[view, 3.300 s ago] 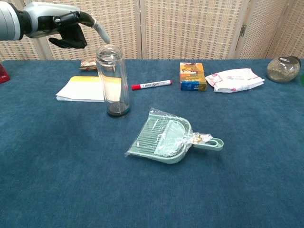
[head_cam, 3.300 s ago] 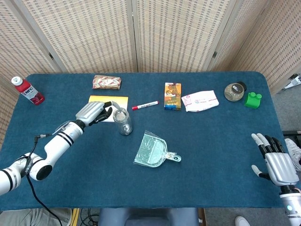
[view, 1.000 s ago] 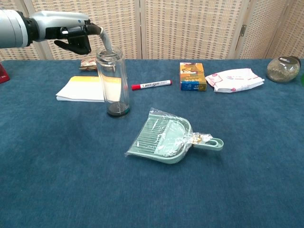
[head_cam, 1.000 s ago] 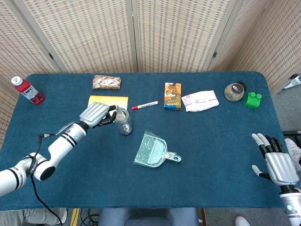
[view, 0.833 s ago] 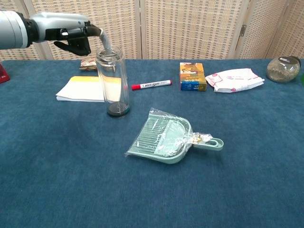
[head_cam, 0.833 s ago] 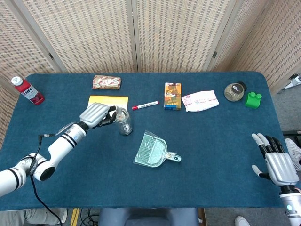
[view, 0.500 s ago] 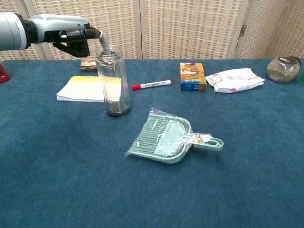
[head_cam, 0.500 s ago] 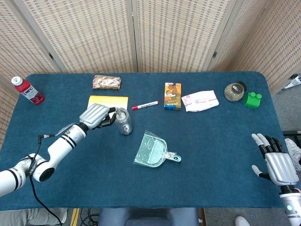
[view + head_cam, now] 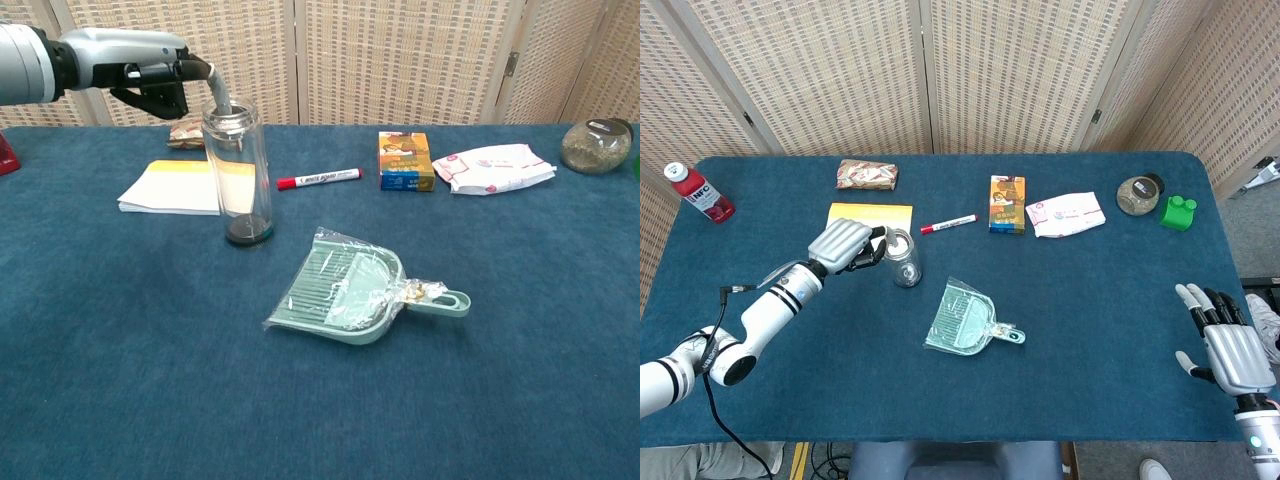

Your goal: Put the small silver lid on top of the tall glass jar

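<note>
Plainly, we set out the one relation the coming move turns on;
Jar: the tall clear glass jar (image 9: 237, 172) stands upright on the blue cloth table (image 9: 150, 380), its long axis vertical, mouth up, just in front of the yellow-edged notepad (image 9: 180, 186)
Lid: in the head view we see no small silver round lid (image 9: 898, 241) at the jar's mouth; in the chest view none is seen either, so we cannot tell whether it is still pinched
Left hand: our left hand (image 9: 845, 245) is level with the jar's top, to the jar's left; one pale finger (image 9: 216, 88) slants down to the rim, the dark ones are curled in behind; whether they grip the lid we cannot tell
Right hand: our right hand (image 9: 1224, 343) hovers above the table's near right corner, fingers spread, holding nothing, well apart from the jar
Judgement: the left is far the nearer; the lid still has to go onto the jar's open mouth
</note>
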Robot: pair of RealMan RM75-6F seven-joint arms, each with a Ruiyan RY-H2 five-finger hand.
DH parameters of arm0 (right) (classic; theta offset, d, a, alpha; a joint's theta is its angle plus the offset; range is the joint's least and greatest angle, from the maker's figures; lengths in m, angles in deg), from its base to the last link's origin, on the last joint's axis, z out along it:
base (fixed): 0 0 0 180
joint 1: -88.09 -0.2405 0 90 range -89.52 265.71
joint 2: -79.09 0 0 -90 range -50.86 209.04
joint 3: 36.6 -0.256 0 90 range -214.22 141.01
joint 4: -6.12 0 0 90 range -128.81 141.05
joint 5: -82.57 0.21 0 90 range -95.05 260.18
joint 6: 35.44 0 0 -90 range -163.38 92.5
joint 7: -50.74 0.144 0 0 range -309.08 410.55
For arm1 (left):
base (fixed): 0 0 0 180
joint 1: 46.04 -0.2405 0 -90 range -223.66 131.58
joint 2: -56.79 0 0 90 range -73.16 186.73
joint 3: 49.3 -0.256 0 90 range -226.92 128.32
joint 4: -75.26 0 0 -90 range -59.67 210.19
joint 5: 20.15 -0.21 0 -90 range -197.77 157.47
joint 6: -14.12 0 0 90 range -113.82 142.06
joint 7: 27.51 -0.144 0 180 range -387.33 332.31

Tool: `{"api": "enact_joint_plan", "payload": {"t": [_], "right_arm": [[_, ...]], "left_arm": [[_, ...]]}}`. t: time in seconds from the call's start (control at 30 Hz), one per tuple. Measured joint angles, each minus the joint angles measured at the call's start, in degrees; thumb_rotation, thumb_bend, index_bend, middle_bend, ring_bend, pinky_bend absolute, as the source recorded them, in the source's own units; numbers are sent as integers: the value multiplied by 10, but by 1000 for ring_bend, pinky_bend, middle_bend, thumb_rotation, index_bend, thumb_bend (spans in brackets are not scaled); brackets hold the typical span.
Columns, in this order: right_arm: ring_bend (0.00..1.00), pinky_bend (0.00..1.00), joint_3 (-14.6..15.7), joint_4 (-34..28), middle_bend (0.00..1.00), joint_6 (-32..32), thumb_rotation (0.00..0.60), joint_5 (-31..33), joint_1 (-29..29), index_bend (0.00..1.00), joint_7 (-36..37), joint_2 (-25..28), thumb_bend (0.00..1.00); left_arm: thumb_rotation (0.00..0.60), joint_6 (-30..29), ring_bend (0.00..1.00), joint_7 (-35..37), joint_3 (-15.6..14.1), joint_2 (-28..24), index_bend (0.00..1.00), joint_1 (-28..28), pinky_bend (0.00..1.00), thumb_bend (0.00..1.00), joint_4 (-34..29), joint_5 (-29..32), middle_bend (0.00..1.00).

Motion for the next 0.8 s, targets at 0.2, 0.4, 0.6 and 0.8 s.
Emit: {"api": "enact_joint_plan", "payload": {"t": [0.2,0.4,0.6,0.8], "right_arm": [[0,65,0,0,43,0,600,-1,0,5,1,0,228],[0,65,0,0,43,0,600,-1,0,5,1,0,227],[0,65,0,0,43,0,600,0,0,5,1,0,227],[0,65,0,-1,43,-1,600,-1,0,5,2,1,227]], "left_arm": [[0,1,916,-9,-1,1,354,1,1000,626,3,2,942],[0,-4,916,-25,-3,6,356,0,1000,625,9,4,943],[0,-5,916,-37,-6,10,356,0,1000,625,12,3,943],[0,-3,916,-47,-7,12,356,1,1000,626,12,8,943]]}}
